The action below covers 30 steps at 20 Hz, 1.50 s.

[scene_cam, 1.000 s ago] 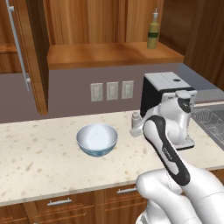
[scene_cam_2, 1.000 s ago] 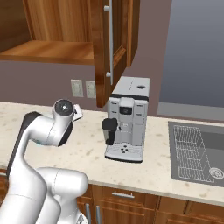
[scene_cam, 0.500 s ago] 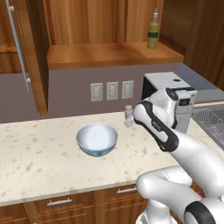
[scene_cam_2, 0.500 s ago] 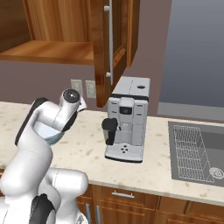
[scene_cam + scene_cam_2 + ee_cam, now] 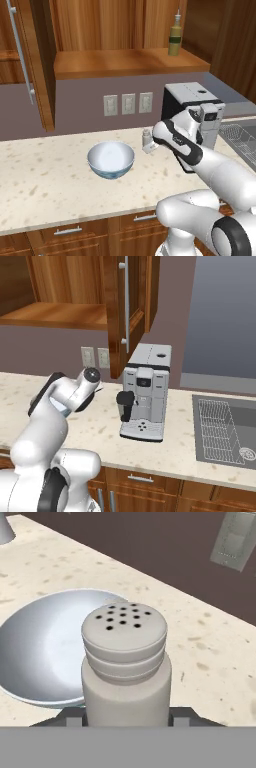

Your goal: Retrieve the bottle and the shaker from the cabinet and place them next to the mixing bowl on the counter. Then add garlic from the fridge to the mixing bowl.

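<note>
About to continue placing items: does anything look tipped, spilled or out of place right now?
Nothing stands out. The shaker is upright in the gripper beside the mixing bowl; the bottle stands upright on the cabinet shelf.

Even, soft rendered light, no glare. Worktop (image 5: 45, 185) bright; faint shadow under bowl (image 5: 111, 159). Cabinet (image 5: 65, 286) interior dimmer, warm. Wall under shelf dull. Base views slightly soft, coarse. Hand view sharp on shaker (image 5: 125, 667), shaded lower body, no edge distortion.
</note>
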{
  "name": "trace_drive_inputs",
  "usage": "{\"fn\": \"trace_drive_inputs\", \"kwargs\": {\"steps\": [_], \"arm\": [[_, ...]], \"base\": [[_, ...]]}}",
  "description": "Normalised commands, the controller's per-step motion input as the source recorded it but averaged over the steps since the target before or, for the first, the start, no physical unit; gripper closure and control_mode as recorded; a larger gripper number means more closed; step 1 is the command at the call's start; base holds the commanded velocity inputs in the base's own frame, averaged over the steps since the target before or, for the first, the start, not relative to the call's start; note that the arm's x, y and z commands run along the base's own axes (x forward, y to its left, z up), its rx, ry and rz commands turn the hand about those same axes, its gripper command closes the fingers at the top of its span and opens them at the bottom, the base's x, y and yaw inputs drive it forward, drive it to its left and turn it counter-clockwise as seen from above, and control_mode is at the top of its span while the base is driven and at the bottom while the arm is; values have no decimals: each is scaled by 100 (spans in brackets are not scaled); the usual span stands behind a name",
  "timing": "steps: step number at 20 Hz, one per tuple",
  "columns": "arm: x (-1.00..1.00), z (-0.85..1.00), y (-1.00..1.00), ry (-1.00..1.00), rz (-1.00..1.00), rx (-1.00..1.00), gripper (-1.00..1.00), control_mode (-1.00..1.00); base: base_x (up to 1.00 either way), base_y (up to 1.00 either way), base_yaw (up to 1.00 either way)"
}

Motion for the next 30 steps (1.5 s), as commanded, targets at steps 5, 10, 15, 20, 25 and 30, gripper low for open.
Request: {"fn": "trace_drive_inputs", "kwargs": {"steps": [5,10,15,20,25,30], "arm": [[0,-47,0,1,7,4,100,-100],[0,-28,0,7,9,0,100,-100],[7,-43,-4,6,8,1,100,-100],[2,-44,-1,1,5,3,100,-100],[15,-17,2,0,0,1,100,-100],[28,0,14,0,0,0,100,-100]], "base": [[0,0,0],[0,0,0],[0,0,0],[0,0,0],[0,0,0],[0,0,0]]}}
